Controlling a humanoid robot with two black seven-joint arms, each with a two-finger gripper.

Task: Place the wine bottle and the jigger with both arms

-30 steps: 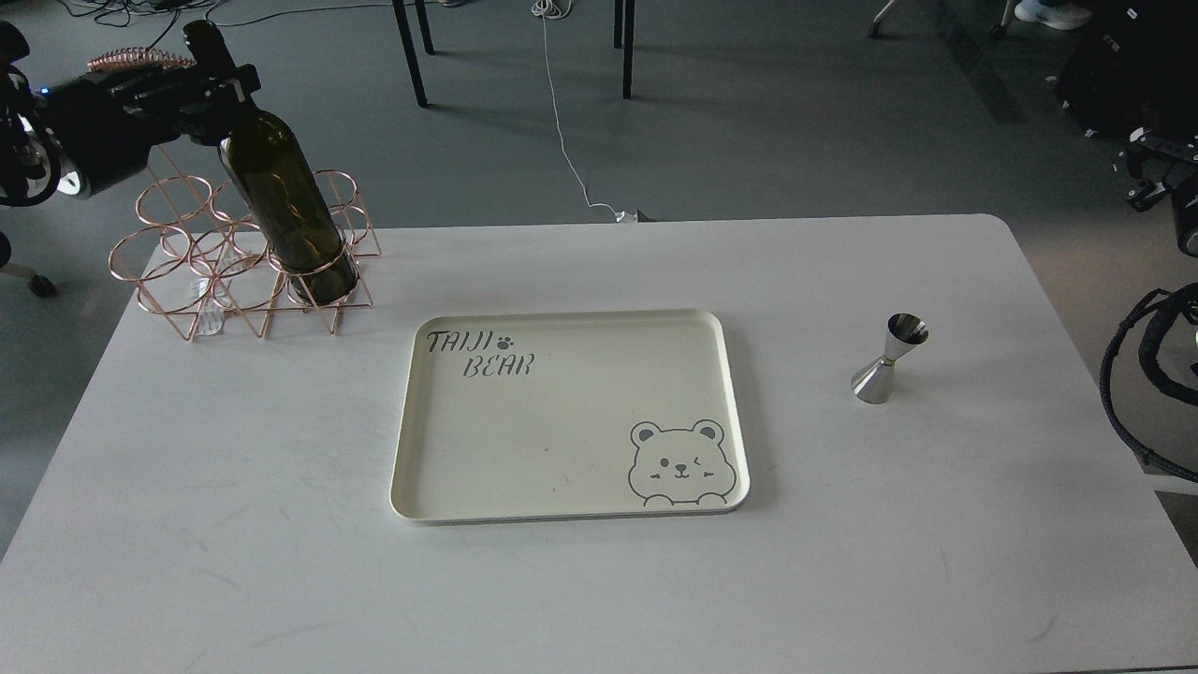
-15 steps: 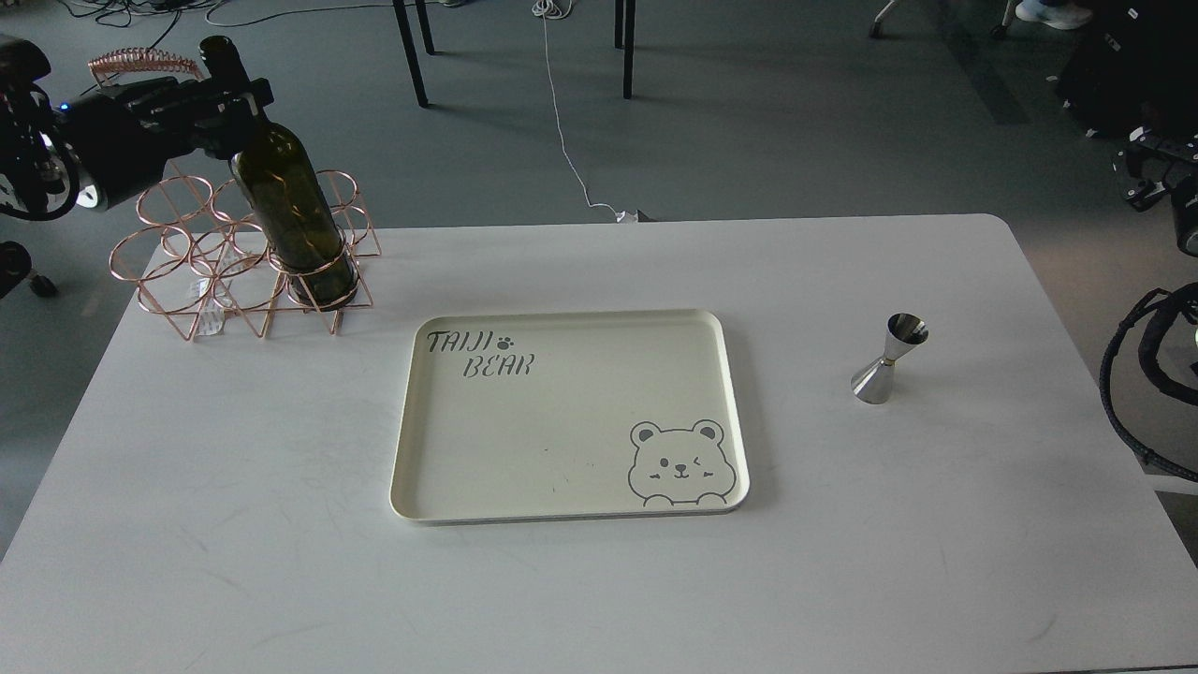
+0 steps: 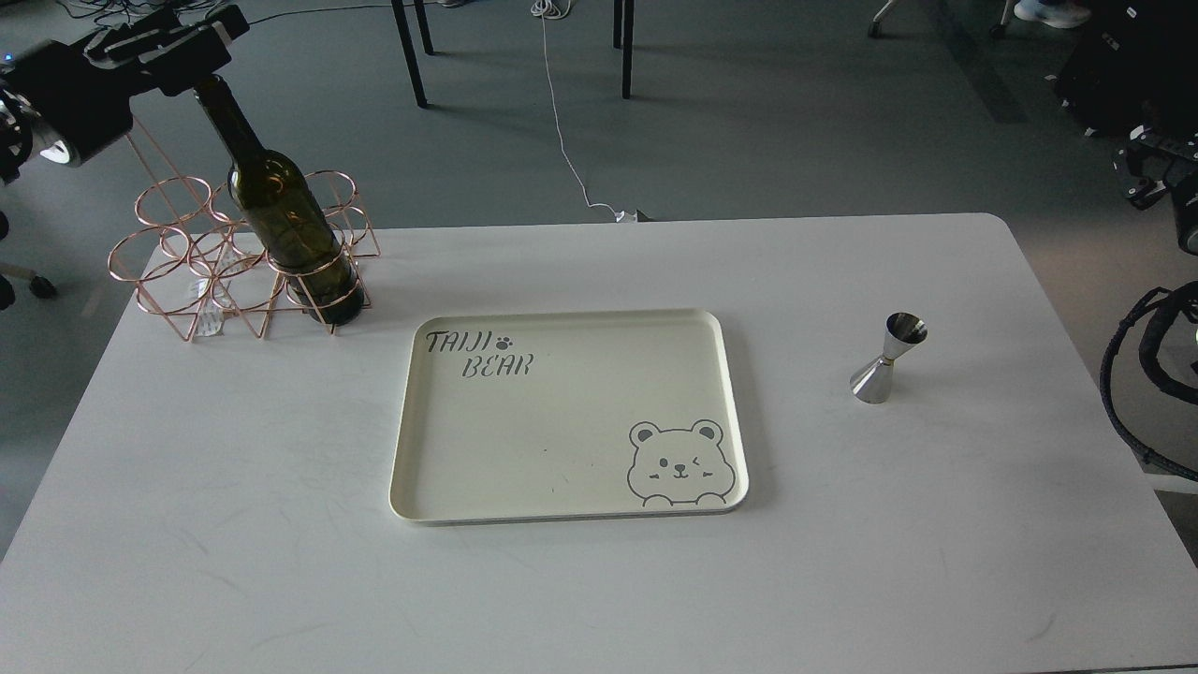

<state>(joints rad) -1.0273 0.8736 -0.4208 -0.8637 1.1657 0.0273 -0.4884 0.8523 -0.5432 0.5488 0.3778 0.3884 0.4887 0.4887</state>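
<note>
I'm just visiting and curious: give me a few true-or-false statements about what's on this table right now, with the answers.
1. The wine bottle stands in the copper wire rack. True.
2. The jigger sits on the cream tray. False: it stands on the white table, to the right of the tray.
3. The left tool is at the top of the bottle's neck. True.
4. The tray holds a glass. False: nothing rests on it; it shows only a printed bear and lettering.
5. The jigger lies on its side. False: it stands upright.

Cream bear-printed tray [image 3: 562, 421] mid-table [image 3: 234, 524], copper wire rack [image 3: 201, 271] at far-left corner.
</note>
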